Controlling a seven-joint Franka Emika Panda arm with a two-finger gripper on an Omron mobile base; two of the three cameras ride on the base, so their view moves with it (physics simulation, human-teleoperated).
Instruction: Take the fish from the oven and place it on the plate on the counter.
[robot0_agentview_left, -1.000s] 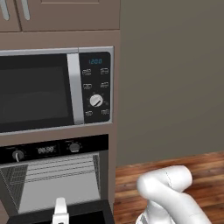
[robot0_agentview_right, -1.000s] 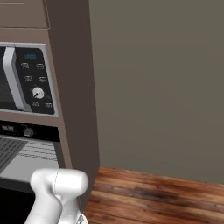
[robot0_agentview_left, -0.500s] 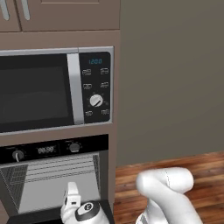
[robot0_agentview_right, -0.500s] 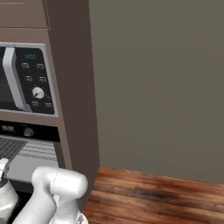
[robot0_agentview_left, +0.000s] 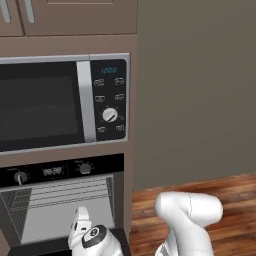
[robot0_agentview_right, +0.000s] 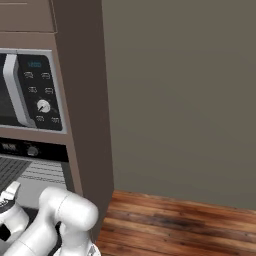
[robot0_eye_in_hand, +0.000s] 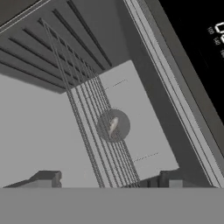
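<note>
1. Fish (robot0_eye_in_hand: 113, 126) is lying on the wire rack (robot0_eye_in_hand: 94, 131) inside the open oven (robot0_agentview_left: 65, 200).
2. We're seeing the gripper (robot0_eye_in_hand: 109, 180) standing with jaws wide apart, gripping nothing, facing the rack.

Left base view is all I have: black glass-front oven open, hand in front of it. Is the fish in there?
Observer: Yes. The hand view shows the small pale beige-silver fish lying on the grey wire rack inside the oven.
Operator: Jaws?
Observer: The gripper is open, its fingertips wide apart with nothing between them.
Operator: Lined up?
Observer: Roughly. The fish sits ahead of the gripper, near the midline between the tips, not yet reached.
</note>
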